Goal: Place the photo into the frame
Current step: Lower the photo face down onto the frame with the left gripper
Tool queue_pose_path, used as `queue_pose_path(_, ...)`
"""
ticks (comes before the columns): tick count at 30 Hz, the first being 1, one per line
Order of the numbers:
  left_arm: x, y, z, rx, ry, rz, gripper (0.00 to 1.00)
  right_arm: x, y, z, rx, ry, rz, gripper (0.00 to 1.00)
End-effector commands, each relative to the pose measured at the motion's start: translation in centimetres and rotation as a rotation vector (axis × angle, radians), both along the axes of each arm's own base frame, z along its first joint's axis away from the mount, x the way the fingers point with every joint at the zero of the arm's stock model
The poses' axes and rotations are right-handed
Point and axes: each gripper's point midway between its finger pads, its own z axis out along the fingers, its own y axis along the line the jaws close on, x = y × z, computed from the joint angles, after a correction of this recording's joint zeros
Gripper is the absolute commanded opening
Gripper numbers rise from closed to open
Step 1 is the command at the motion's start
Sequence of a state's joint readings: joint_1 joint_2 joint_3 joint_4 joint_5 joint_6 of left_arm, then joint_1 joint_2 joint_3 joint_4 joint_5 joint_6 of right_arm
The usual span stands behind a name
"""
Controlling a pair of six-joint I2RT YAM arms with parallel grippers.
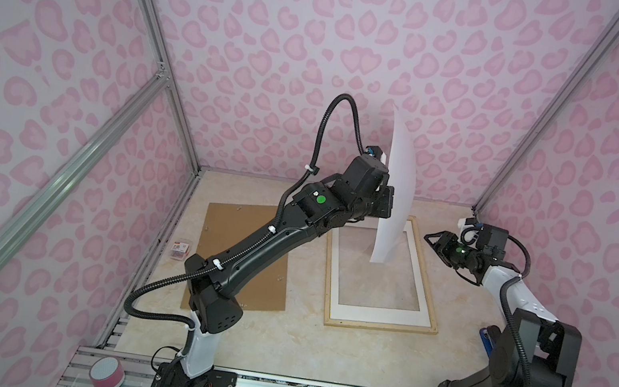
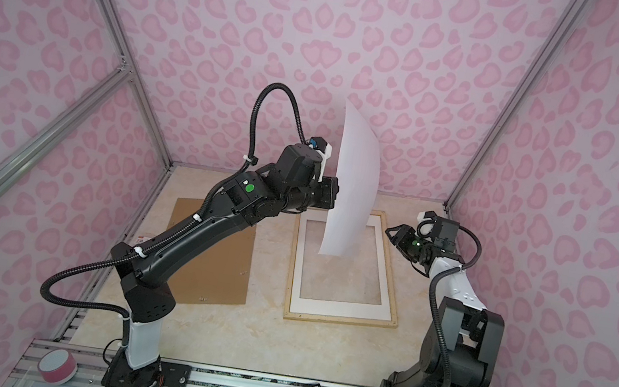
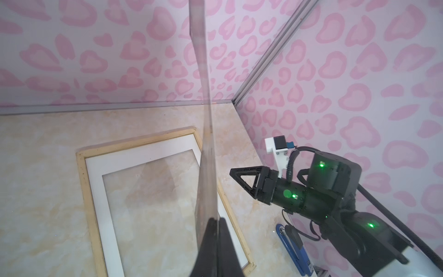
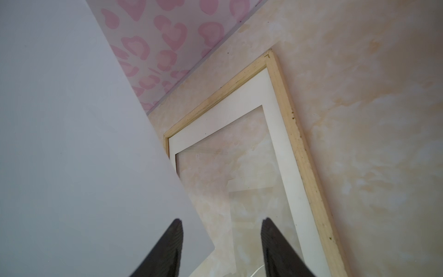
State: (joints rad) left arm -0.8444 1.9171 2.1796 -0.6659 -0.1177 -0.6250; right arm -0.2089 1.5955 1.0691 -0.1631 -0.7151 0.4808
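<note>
My left jaws are clenched on one long edge of the large rectangular photo (image 1: 399,183), holding it upright in the air above the far half of the frame. In both top views the sheet (image 2: 356,181) shows only its plain white back and bows in a gentle curve from top to bottom, its lower corner hanging clear of the tabletop. From the left wrist camera the photo (image 3: 206,144) appears almost edge-on, a thin greyish band with a brownish tint, and I cannot make out the printed picture.

The large rectangular frame of thin pale wood strips (image 1: 379,327) lies flat on the beige marbled tabletop (image 1: 275,345), right of centre, with a white mat border (image 1: 377,312) set inside it.

My right jaws stand apart and grasp nothing, hovering just right of the frame's far right corner and pointing toward the sheet (image 4: 72,144). A brown backing board (image 1: 264,280) lies flat to the left of the frame.
</note>
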Motion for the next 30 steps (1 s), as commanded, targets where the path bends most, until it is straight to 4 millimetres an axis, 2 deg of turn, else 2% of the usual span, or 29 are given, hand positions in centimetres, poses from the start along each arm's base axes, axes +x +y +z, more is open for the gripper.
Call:
queue_pose_path(1, 1.3, 1.7, -0.3, -0.146, 0.055, 0.08, 0.04, -0.5, 0.2, -0.5, -0.005, 0.014, 0.017, 0.54)
queue_pose_path(2, 1.7, 2.6, -1.8, -0.157, 0.086, 0.103, 0.04, -0.5, 0.1, -0.5, -0.01, 0.015, 0.017, 0.54)
queue_pose_path(8, 2.5, 7.0, -7.7, -0.144, 0.178, 0.206, 0.04, -0.8, -0.2, -1.0, -0.026, 0.035, 0.011, 0.54)
queue_pose_path(11, 2.3, 8.3, -10.7, -0.108, 0.228, 0.221, 0.04, -0.8, 0.0, -1.5, -0.025, 0.048, 0.017, 0.54)
queue_pose_path(16, 1.5, 9.2, -15.0, -0.044, 0.293, 0.217, 0.04, -0.9, 0.6, -2.4, -0.039, 0.071, 0.035, 0.54)
queue_pose_path(21, 0.7, 9.5, -18.1, 0.048, 0.325, 0.17, 0.04, -0.4, 3.0, -3.6, -0.082, 0.107, 0.104, 0.54)
queue_pose_path(26, -0.4, 11.1, -20.3, 0.16, 0.319, 0.15, 0.04, 0.6, 6.4, -5.5, -0.117, 0.146, 0.196, 0.54)
queue_pose_path(28, -1.3, 11.9, -22.1, 0.208, 0.339, 0.141, 0.04, 1.0, 7.6, -6.5, -0.134, 0.164, 0.229, 0.54)
queue_pose_path(30, -1.8, 12.1, -23.0, 0.232, 0.345, 0.118, 0.04, 1.7, 8.8, -7.3, -0.141, 0.177, 0.259, 0.54)
